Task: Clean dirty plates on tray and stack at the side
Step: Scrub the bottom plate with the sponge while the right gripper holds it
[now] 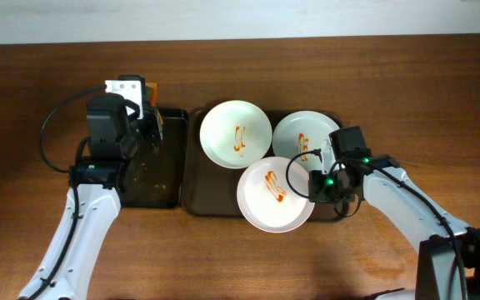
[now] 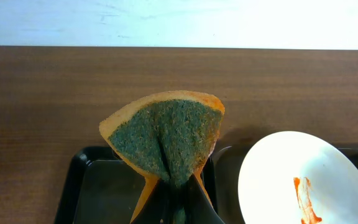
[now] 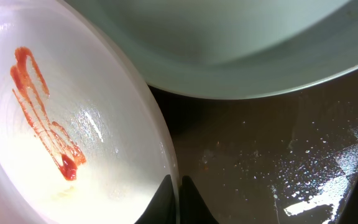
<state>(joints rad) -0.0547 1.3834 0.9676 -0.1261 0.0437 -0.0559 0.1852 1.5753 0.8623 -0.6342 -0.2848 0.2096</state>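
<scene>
Three plates lie on the dark brown tray (image 1: 192,197), each with an orange-red sauce smear. A white plate (image 1: 236,133) is at the back left, a pale green-grey plate (image 1: 302,133) at the back right, and a white plate (image 1: 273,197) at the front, overhanging the tray's near edge. My right gripper (image 1: 313,187) is shut on the front white plate's right rim, seen in the right wrist view (image 3: 179,185) with one finger on each side of the rim (image 3: 73,124). My left gripper (image 1: 152,110) is shut on a green-and-orange sponge (image 2: 166,137), held above the small black tray's far end.
The narrow black tray (image 1: 152,171) sits to the left of the brown tray, under my left gripper. The brown tray's floor (image 3: 260,162) is wet with droplets. Bare wooden table (image 1: 390,75) surrounds both trays.
</scene>
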